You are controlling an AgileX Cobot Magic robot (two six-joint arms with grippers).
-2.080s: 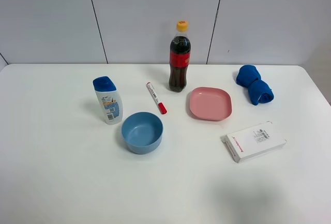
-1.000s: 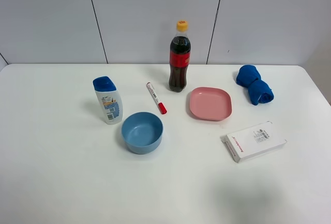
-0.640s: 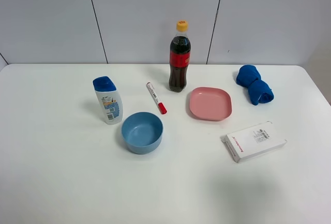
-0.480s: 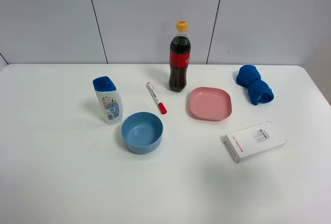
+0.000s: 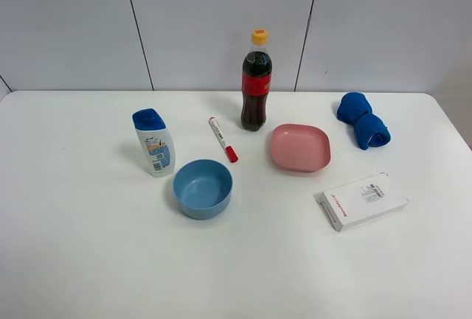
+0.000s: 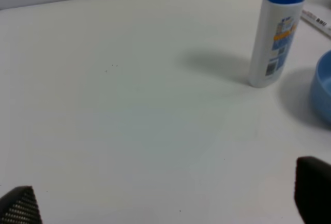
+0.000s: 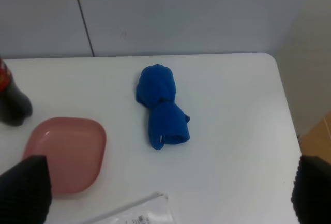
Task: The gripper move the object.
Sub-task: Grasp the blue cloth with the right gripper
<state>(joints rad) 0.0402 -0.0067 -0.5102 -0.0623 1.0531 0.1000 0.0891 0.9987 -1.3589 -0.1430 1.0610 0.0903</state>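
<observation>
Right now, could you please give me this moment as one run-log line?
left gripper: open, empty | right gripper: open, empty, facing cloth | cloth: on table, untouched

Of my left pincer (image 6: 165,199) and right pincer (image 7: 168,190) only cropped tips show. Picture edges also cut the bowl (image 6: 322,90), cola bottle (image 7: 12,103) and white box (image 7: 137,213).
</observation>
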